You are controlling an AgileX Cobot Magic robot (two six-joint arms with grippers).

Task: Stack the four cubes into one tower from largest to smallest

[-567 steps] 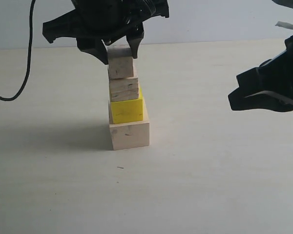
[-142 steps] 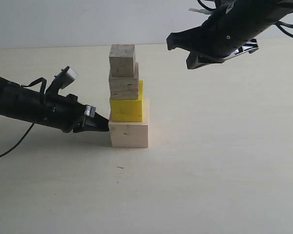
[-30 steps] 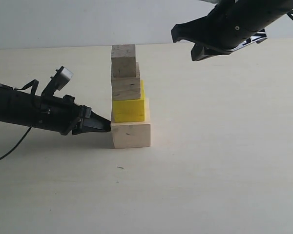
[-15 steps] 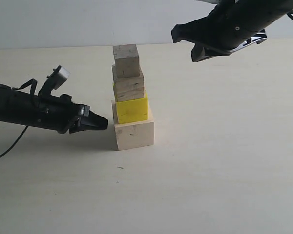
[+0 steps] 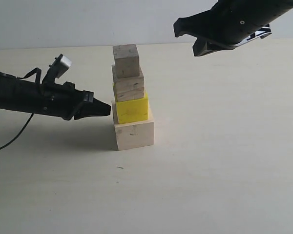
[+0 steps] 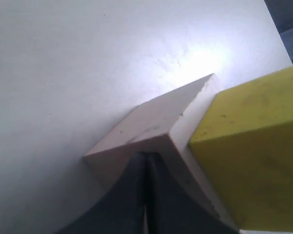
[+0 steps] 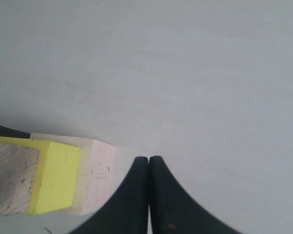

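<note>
The tower stands mid-table: large pale wood cube [image 5: 134, 135] as base, then the yellow cube [image 5: 132, 108], the grained wood cube [image 5: 129, 88] and the small pale cube [image 5: 125, 58] on top, each slightly twisted. My left gripper [image 5: 108, 109] is shut and empty. It lies low, pointing at the tower's left side at the seam between base and yellow cube. In the left wrist view its tip [image 6: 145, 157] is at the base cube's [image 6: 151, 124] upper corner beside the yellow cube [image 6: 254, 156]; whether they touch I cannot tell. My right gripper [image 5: 180, 27] hovers shut, high to the tower's right.
A black cable [image 5: 12, 139] trails from the left arm across the table at the far left. In the right wrist view the shut tip [image 7: 149, 159] hangs over bare table beside the base cube [image 7: 95, 175].
The tower has slid a little to the right and twisted, still standing. My left gripper tip has come down from the tower's top to the seam above the base cube. The right gripper has come down slightly.
</note>
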